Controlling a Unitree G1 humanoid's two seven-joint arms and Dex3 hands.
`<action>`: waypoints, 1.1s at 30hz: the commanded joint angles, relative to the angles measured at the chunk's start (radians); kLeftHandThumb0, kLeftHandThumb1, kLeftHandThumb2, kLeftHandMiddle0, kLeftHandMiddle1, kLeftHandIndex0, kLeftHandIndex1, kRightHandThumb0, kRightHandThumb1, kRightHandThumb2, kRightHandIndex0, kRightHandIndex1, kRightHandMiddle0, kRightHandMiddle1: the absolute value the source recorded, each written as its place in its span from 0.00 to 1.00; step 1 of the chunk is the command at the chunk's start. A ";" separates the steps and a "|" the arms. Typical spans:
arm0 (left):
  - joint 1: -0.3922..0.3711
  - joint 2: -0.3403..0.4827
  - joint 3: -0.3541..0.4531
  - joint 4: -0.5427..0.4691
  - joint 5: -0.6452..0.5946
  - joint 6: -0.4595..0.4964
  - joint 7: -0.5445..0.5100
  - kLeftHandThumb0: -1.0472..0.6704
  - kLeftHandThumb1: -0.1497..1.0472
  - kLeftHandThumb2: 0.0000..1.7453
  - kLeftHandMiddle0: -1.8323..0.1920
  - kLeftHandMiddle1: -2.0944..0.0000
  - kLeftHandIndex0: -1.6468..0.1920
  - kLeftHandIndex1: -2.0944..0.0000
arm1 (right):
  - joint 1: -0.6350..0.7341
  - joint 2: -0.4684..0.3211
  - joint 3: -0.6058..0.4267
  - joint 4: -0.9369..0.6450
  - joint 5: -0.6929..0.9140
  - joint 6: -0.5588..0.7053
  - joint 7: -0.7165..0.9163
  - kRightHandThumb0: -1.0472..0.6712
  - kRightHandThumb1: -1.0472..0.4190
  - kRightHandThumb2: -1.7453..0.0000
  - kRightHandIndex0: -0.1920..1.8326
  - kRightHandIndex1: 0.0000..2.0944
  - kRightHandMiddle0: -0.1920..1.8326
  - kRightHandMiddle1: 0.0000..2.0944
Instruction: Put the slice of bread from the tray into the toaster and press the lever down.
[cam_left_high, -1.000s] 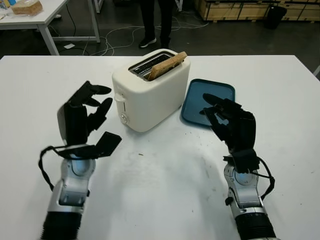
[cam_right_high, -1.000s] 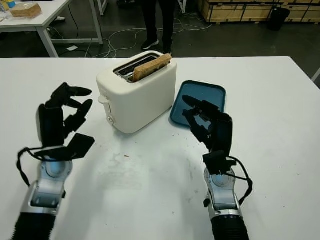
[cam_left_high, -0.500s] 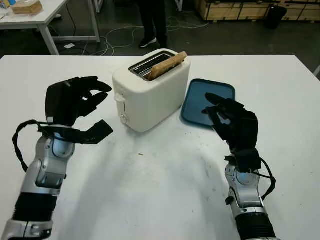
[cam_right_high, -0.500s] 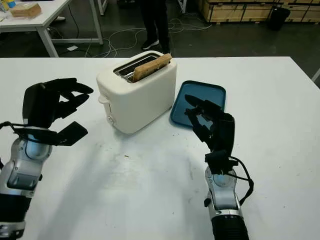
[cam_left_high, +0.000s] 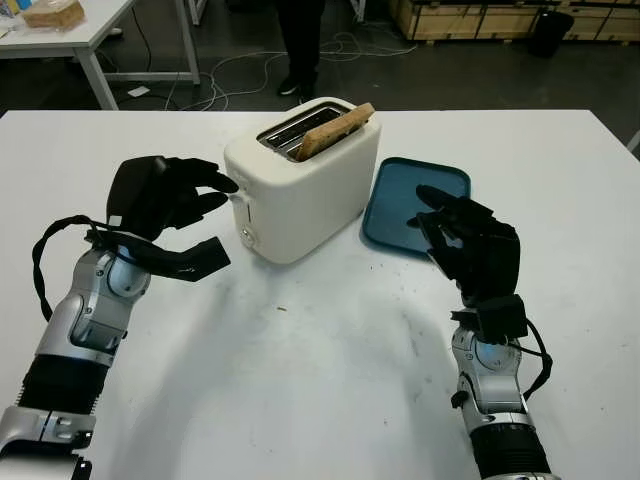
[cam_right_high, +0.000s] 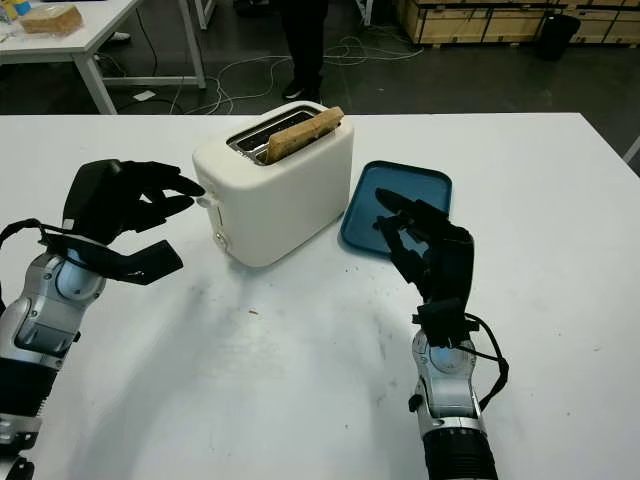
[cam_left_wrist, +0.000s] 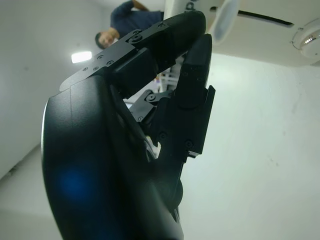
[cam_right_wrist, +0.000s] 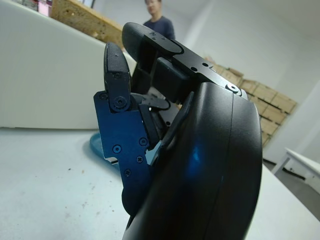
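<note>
A white toaster (cam_left_high: 300, 185) stands at the middle of the table, with the slice of bread (cam_left_high: 335, 130) sticking up out of its near slot. The lever (cam_right_high: 207, 200) is on the toaster's left end, high up. My left hand (cam_left_high: 205, 205) is open beside that end, fingertips touching or just short of the lever (cam_left_wrist: 222, 20), thumb stretched out below. The blue tray (cam_left_high: 415, 200) lies bare to the right of the toaster. My right hand (cam_left_high: 440, 215) is held upright and open over the tray's near edge, holding nothing.
The white table (cam_left_high: 320, 380) has free room in front of the toaster. A person (cam_left_high: 300, 40) stands behind the table's far edge. Another white table (cam_left_high: 70, 30) with a bagged loaf of bread is at the back left; cables lie on the floor.
My left hand has turned and moved a little toward the toaster's end, bringing its fingertips to the lever. The right hand has barely moved.
</note>
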 joint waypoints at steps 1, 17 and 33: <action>-0.020 0.010 -0.013 0.016 0.007 -0.010 -0.002 0.43 0.87 0.01 0.42 0.51 0.26 0.90 | -0.012 0.003 -0.003 0.009 0.000 -0.025 0.001 0.40 0.09 0.88 0.43 0.54 0.62 0.01; -0.040 0.015 -0.039 0.031 0.011 0.007 -0.034 0.43 0.88 0.01 0.48 0.37 0.26 0.92 | 0.002 0.009 -0.005 -0.008 -0.002 -0.029 -0.009 0.41 0.09 0.88 0.42 0.53 0.62 0.01; -0.025 0.015 -0.073 -0.013 0.037 0.068 -0.096 0.43 0.89 0.06 0.47 0.45 0.25 0.94 | 0.003 0.011 -0.007 -0.005 0.002 -0.044 -0.012 0.41 0.09 0.88 0.43 0.54 0.62 0.01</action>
